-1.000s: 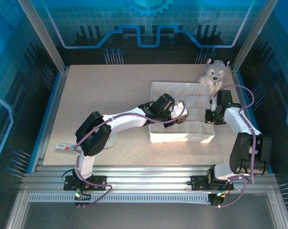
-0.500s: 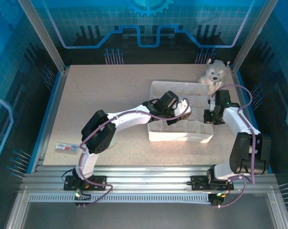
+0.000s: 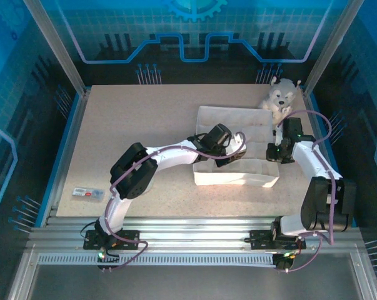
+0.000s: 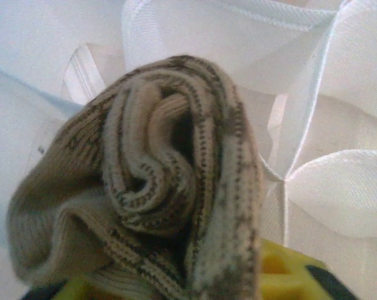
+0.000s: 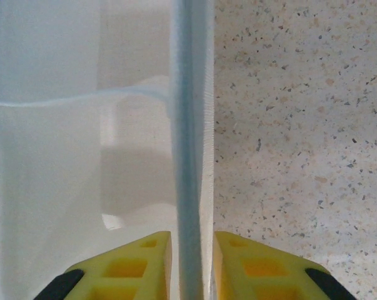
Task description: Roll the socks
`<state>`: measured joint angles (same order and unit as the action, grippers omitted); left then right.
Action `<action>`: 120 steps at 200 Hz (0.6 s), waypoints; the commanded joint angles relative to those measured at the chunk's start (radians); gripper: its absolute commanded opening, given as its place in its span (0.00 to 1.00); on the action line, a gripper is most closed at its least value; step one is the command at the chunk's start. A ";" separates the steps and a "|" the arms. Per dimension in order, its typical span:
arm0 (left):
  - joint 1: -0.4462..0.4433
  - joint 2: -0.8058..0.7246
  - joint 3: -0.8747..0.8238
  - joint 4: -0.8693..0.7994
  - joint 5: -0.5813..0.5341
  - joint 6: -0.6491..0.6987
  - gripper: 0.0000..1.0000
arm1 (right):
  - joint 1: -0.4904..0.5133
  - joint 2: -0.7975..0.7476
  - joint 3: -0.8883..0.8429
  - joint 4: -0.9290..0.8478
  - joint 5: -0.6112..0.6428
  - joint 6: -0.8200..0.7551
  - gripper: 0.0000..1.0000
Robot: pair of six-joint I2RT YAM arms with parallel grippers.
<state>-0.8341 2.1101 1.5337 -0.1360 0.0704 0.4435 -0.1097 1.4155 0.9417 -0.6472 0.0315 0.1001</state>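
left wrist: rolled socks [image 4: 157, 181] (tan); right wrist: right claw [image 5: 192, 240] astride organizer wall [image 5: 191, 112]

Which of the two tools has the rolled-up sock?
The left tool: the brown patterned sock roll sits between its yellow fingers. The right tool straddles the white organizer's wall.

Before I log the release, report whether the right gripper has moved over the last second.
Yes, slightly. The right gripper is still astride the white box's right wall, just below the plush dog in the top view.
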 commanded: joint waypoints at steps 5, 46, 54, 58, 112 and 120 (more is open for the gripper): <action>0.007 -0.056 -0.035 -0.008 0.022 -0.015 0.35 | 0.015 -0.030 0.047 -0.047 -0.039 0.019 0.26; 0.009 -0.102 -0.038 -0.024 0.052 -0.006 0.49 | 0.016 -0.084 0.068 -0.062 -0.061 0.034 0.30; 0.010 -0.113 -0.043 -0.021 0.055 -0.007 0.52 | 0.016 -0.105 0.068 -0.059 -0.061 0.037 0.30; 0.011 -0.118 -0.047 -0.017 0.057 -0.008 0.53 | 0.018 -0.115 0.069 -0.057 -0.061 0.039 0.31; 0.015 -0.174 -0.067 0.002 0.084 -0.021 0.58 | 0.082 -0.165 0.110 -0.081 -0.074 0.063 0.30; 0.016 -0.185 -0.069 0.004 0.087 -0.024 0.58 | 0.103 -0.165 0.112 -0.080 -0.075 0.072 0.30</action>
<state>-0.8265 1.9892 1.4780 -0.1295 0.1165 0.4431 -0.0612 1.2617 1.0260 -0.6930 -0.0170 0.1383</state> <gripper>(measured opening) 0.576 0.303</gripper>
